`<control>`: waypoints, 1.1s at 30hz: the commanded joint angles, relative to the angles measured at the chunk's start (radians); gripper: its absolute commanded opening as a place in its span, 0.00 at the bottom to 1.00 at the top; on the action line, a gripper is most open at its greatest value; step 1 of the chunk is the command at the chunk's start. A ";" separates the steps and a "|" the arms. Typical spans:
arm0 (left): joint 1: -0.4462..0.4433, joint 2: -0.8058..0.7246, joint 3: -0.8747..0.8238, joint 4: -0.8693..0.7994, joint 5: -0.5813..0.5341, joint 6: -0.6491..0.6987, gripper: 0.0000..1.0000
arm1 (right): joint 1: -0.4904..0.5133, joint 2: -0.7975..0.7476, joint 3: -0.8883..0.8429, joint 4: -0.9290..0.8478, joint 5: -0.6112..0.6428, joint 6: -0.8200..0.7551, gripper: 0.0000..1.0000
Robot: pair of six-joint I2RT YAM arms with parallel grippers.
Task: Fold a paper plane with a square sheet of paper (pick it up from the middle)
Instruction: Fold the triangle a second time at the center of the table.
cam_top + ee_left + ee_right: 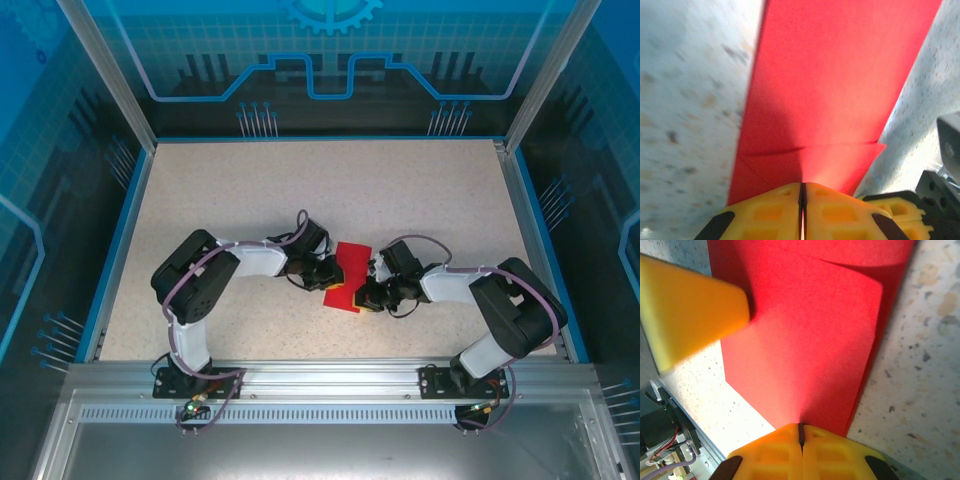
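- The counter (320, 190) has a pale beige top flecked with darker specks; up close, in both wrist views, the specks read as grey and brown blotches.
- Blue edging (320, 139) borders the counter along its far side and down both flanks.
- A slotted aluminium rail (330, 375) crosses the near edge.
- Just nearer lies a strip pierced by a row of small slots (330, 412), then a plain grey metal sheet (320, 450).
- The back wall (330, 60) is a blue panel with a fine grid and an angular light-blue outline.
- A gear emblem (335, 12) sits top centre.
- Two metal posts (105, 70) rise from the far corners.
- Clusters of thin pins (255, 120) stand at the back wall's foot.
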 commanded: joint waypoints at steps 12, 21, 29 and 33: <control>0.116 -0.002 0.026 -0.059 -0.071 0.075 0.13 | -0.005 0.034 -0.043 -0.099 0.085 -0.017 0.04; 0.112 -0.106 0.040 -0.046 0.023 0.088 0.17 | -0.003 -0.005 0.025 -0.106 0.062 -0.031 0.09; 0.048 -0.086 0.062 -0.054 0.080 0.121 0.16 | -0.007 -0.114 0.063 -0.137 0.083 -0.028 0.21; 0.037 -0.038 0.075 -0.050 0.096 0.126 0.16 | -0.048 -0.172 0.034 -0.166 0.122 -0.018 0.30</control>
